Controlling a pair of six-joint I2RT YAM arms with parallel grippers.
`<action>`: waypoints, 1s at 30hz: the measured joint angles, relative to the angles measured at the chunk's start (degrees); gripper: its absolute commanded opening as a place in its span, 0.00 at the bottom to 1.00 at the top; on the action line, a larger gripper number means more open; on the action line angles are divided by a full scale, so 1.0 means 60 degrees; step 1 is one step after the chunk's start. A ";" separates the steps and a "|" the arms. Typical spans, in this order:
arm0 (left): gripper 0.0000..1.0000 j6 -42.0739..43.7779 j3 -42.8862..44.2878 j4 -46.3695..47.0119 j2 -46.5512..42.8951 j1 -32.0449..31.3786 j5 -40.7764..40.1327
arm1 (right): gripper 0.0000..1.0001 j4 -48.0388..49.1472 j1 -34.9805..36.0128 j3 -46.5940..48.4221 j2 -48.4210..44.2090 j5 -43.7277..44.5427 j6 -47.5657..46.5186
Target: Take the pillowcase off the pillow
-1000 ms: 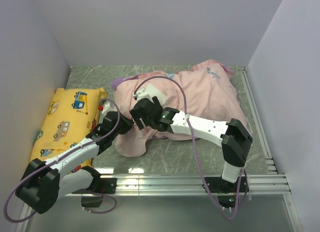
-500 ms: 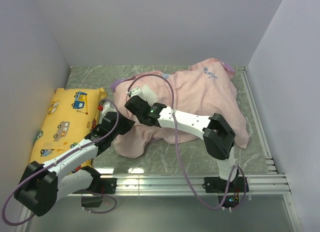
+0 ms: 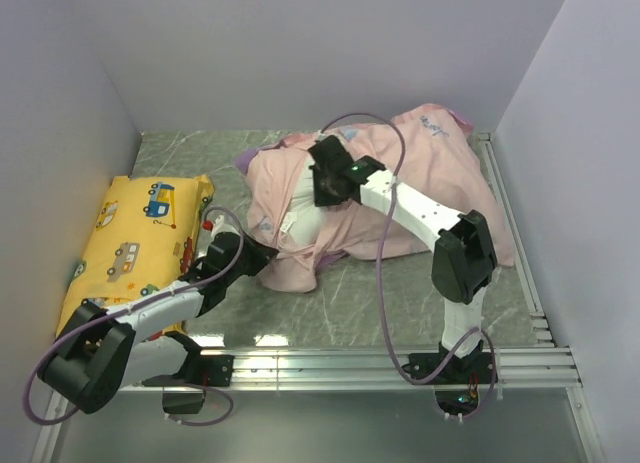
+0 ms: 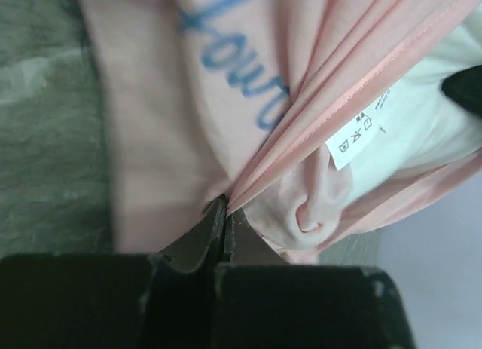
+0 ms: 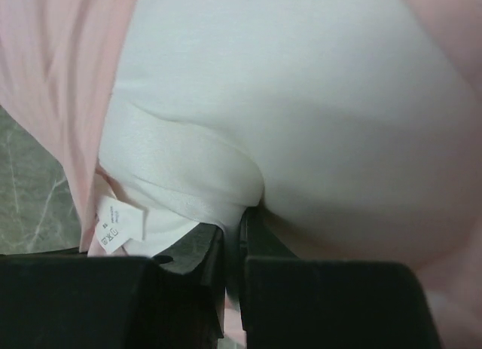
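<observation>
Pillowcase (image 3: 420,183): pale pink side out, soft, creased, bunched mid-table over pillow (image 3: 297,208). Plump white end bared at opening. I judge step as peel-off, about halfway. Left gripper (image 3: 262,259) fingers pressed together on pink hem. Right gripper (image 3: 322,188) pinches fold of smooth white pillow cloth. Next, I reckon: pull the two apart, hem anchored; thin cloth may slip. Flat yellow cushion (image 3: 130,243) at left on marbled table (image 3: 370,303).
</observation>
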 measured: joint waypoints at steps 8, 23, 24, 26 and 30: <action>0.00 -0.0372 -0.0215 0.1042 0.0903 0.0229 0.0663 | 0.00 -0.0477 -0.0732 -0.0211 -0.0834 -0.0375 0.0135; 0.00 -0.0437 0.0011 0.2976 0.3297 0.0576 0.1355 | 0.00 -0.0929 -0.1005 -0.0769 -0.2248 -0.1129 0.0342; 0.01 -0.0441 0.0055 0.3067 0.3381 0.0576 0.1410 | 0.00 -0.0980 -0.1005 -0.0769 -0.2415 -0.1140 0.0346; 0.01 -0.0401 0.0164 0.3082 0.3526 0.0579 0.1424 | 0.00 -0.0984 -0.1031 -0.0758 -0.2790 -0.1045 0.0353; 0.01 -0.0357 0.0149 0.2575 0.3785 0.0721 0.1290 | 0.00 -0.0379 -0.1461 -0.0328 -0.3985 -0.0554 0.0393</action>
